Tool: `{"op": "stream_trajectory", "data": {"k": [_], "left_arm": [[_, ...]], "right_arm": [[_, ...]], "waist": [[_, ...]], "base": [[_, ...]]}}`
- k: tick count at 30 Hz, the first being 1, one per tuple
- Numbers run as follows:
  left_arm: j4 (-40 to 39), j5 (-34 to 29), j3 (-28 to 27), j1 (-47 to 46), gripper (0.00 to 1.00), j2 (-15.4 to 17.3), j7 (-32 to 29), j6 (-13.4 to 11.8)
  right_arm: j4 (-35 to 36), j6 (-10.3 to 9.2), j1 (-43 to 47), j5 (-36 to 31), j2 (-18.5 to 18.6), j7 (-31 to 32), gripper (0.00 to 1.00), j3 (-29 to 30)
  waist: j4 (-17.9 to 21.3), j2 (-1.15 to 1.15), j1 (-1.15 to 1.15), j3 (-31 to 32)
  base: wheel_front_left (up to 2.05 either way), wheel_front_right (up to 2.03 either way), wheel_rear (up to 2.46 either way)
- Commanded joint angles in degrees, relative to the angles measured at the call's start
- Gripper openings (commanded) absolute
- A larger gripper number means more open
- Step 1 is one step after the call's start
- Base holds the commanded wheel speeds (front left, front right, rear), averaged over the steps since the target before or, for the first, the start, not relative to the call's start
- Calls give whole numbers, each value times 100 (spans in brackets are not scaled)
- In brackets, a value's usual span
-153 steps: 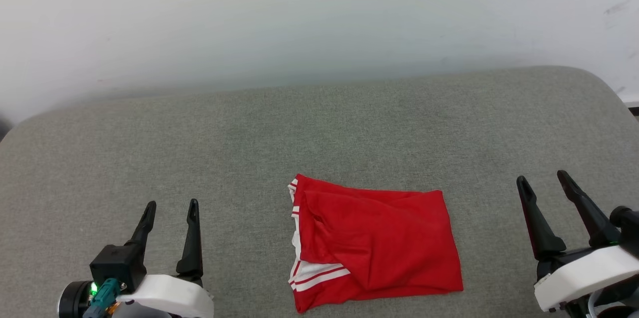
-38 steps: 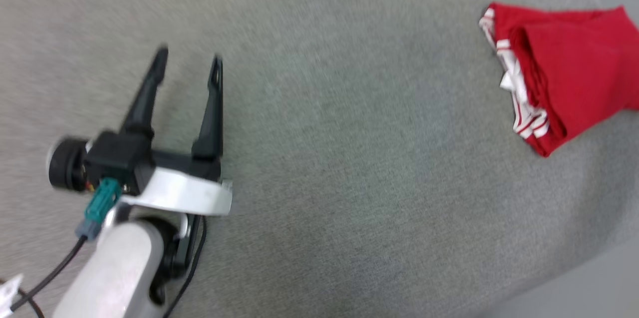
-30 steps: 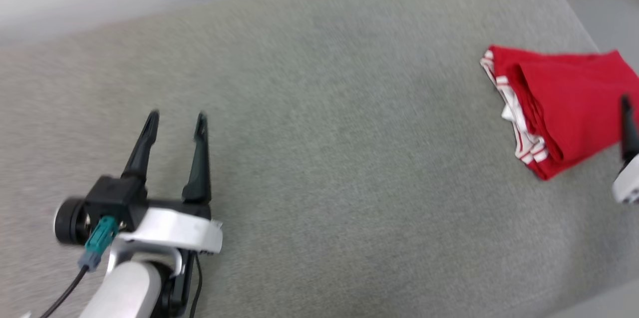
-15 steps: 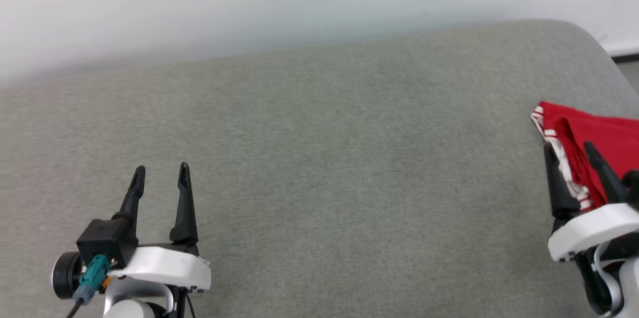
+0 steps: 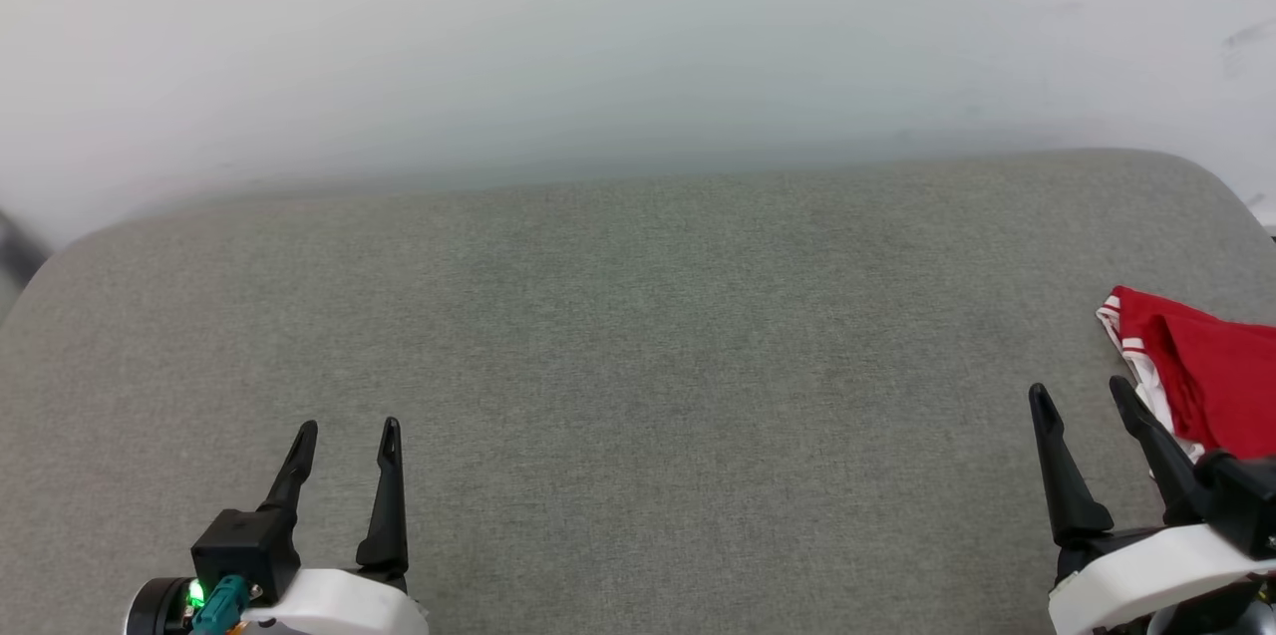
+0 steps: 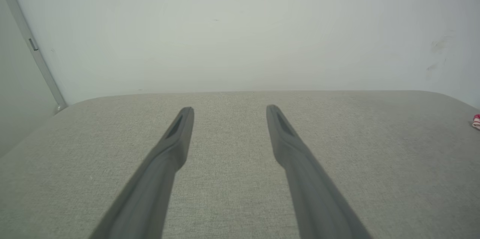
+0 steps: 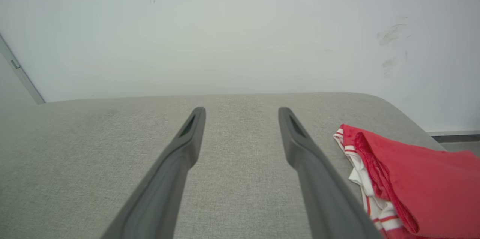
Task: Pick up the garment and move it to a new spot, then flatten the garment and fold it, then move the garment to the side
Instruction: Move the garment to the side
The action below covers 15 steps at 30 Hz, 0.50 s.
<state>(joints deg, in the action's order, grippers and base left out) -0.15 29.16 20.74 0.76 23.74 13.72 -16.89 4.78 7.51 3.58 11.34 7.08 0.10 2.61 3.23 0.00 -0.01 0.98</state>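
Grey cloth covers the desk [image 5: 638,366] below a pale wall. Left tool [image 5: 348,428] hovers open and empty. Right tool [image 5: 1079,389] is open too, holding nothing, just beside the folded red shirt [image 5: 1211,366] at the desk's right edge. The move aside looks done; next, I judge, just keep both arms clear

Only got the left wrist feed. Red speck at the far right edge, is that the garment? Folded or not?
Observer: Yes. Head view shows the garment folded over, lying near the right end of the grey cushion.
Operator: Right end effector on it?
Observer: No. The right end effector is open beside the garment, with nothing between its fingers.
Operator: Which side faces it?
Observer: Right wrist view shows the white striped trim stacked along the side nearest the fingers, with red cloth on top.
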Motion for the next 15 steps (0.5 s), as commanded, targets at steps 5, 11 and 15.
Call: {"op": "stream_trajectory", "data": {"k": [5,11,15], "left_arm": [[25,3,36,76,100,-59,38,-14],[63,9,34,12,100,-65,52,23],[98,3,33,-42,100,-68,64,44]], "right_arm": [[239,-5,190,-72,-105,112,100,51],[245,-5,146,-72,-112,129,100,4],[191,-5,60,-43,-74,104,100,-28]], "waist": [[-61,0,1,15],[-48,0,1,-11],[-55,0,1,-32]], "base": [[0,0,0],[0,0,0],[0,0,0]]}}
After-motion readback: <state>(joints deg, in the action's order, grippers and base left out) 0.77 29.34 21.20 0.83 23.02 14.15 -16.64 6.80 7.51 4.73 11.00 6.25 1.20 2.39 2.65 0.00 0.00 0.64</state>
